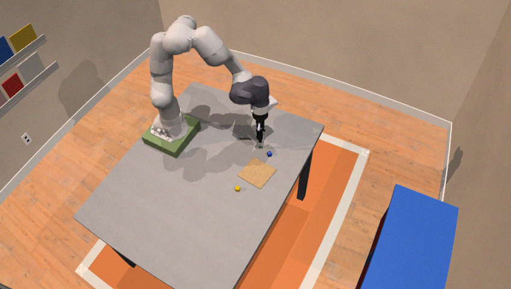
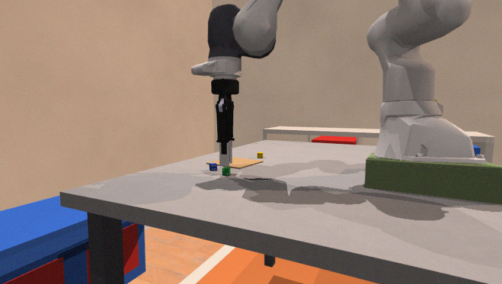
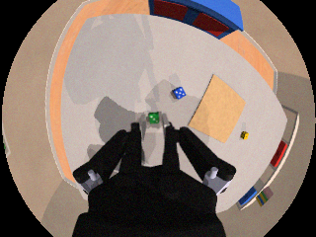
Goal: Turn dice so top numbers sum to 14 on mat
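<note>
The green die (image 1: 260,147) (image 2: 226,171) (image 3: 154,118) rests on the grey table, off the mat. My gripper (image 1: 260,144) (image 2: 225,165) (image 3: 154,119) points straight down at it, fingertips at about the height of its top, one on each side in the wrist view. The fingers are a little apart, with gaps beside the die, so the gripper is open. The blue die (image 1: 269,153) (image 2: 213,166) (image 3: 179,93), with several white pips on top, lies between the green die and the mat. The yellow die (image 1: 237,188) (image 2: 260,155) (image 3: 244,135) lies beyond the tan mat (image 1: 257,173) (image 2: 241,162) (image 3: 217,109).
The blue die is the nearest obstacle to my fingers. The arm's green base block (image 1: 168,147) (image 2: 422,179) stands at the table's other side. The table edge (image 1: 287,195) runs past the blue die and the mat. A blue cabinet (image 1: 416,236) stands on the floor beyond it.
</note>
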`<state>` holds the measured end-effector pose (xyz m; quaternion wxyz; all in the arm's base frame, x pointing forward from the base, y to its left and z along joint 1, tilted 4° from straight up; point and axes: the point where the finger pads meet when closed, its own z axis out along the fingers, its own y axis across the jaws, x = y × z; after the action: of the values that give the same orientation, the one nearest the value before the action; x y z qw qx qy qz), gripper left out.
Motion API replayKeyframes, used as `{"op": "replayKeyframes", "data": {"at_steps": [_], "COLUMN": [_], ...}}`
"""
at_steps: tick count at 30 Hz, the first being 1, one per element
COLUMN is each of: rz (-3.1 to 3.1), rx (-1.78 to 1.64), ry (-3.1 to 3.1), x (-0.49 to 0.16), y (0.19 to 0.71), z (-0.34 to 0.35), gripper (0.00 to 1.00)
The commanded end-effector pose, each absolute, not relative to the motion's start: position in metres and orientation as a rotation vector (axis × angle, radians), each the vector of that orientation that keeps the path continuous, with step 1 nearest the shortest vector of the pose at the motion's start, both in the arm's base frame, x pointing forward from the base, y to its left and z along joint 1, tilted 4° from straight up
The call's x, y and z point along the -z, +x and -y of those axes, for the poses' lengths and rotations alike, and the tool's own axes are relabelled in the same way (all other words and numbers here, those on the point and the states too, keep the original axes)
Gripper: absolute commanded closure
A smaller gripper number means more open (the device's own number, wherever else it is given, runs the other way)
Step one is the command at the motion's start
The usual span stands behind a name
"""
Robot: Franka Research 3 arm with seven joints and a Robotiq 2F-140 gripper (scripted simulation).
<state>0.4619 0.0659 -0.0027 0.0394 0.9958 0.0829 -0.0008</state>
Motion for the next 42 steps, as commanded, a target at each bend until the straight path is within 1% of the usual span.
{"op": "replayKeyframes", "data": {"at_steps": [1,29,42], "rz": [-0.258,-0.258,-0.258], "rx": [0.002,0.002,0.002], "ry": [3.053,3.053,3.053], "x": [0.003,0.003,0.017], "y": [0.461,0.461,0.461], "z": [-0.067,-0.067,-0.066], "gripper": [0.79,0.79,0.79]}}
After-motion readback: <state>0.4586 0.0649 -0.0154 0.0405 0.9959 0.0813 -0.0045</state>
